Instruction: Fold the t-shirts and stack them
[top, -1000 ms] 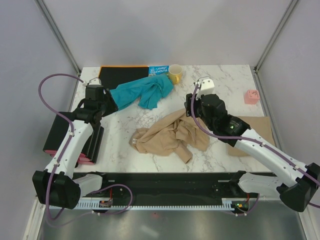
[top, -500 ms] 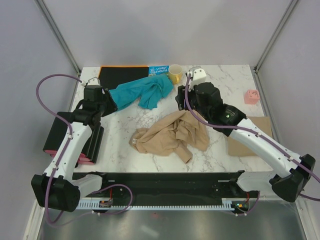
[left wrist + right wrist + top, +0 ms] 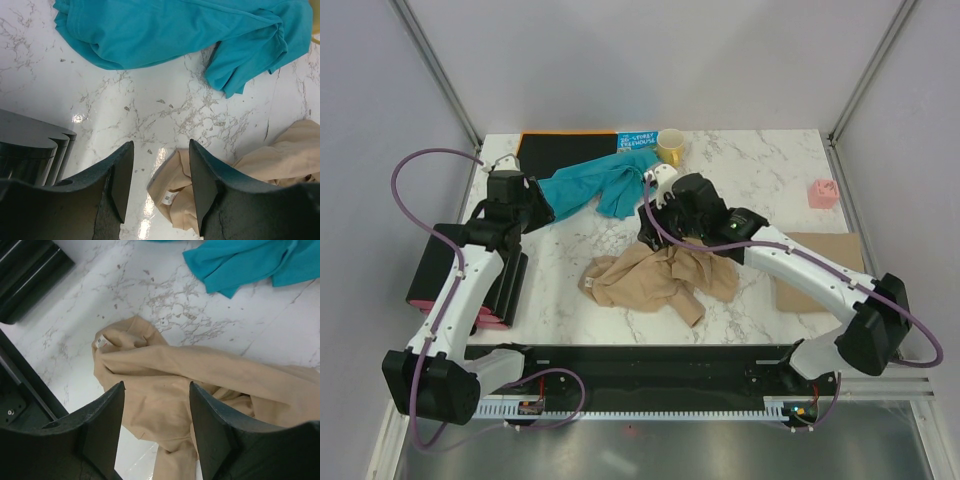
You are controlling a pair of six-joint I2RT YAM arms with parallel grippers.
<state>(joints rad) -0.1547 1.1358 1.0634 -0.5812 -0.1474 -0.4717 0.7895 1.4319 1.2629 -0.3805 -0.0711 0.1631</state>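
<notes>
A tan t-shirt point(image 3: 660, 275) lies crumpled in the middle of the marble table, its collar label at the left end. A teal garment point(image 3: 605, 185) is bunched behind it, near the back. My right gripper point(image 3: 655, 228) hangs open over the tan t-shirt's back edge. In the right wrist view the tan cloth point(image 3: 200, 370) fills the gap between the jaws of the right gripper point(image 3: 156, 387), below them and not pinched. My left gripper point(image 3: 542, 205) is open beside the teal garment's left end. Its view looks down on teal cloth point(image 3: 165, 30) and the tan collar point(image 3: 175, 190), with the left gripper point(image 3: 161, 150) holding nothing.
A yellow mug point(image 3: 671, 148), a picture book point(image 3: 638, 141) and a black board point(image 3: 565, 150) stand along the back edge. A pink object point(image 3: 822, 193) and a brown cardboard sheet point(image 3: 820, 270) lie at the right. A black and pink stack point(image 3: 440, 275) sits at the left edge.
My right arm has swung left and forward from the back right, ending over the tan t-shirt. The left arm has hardly moved. Both cloths lie as before.
</notes>
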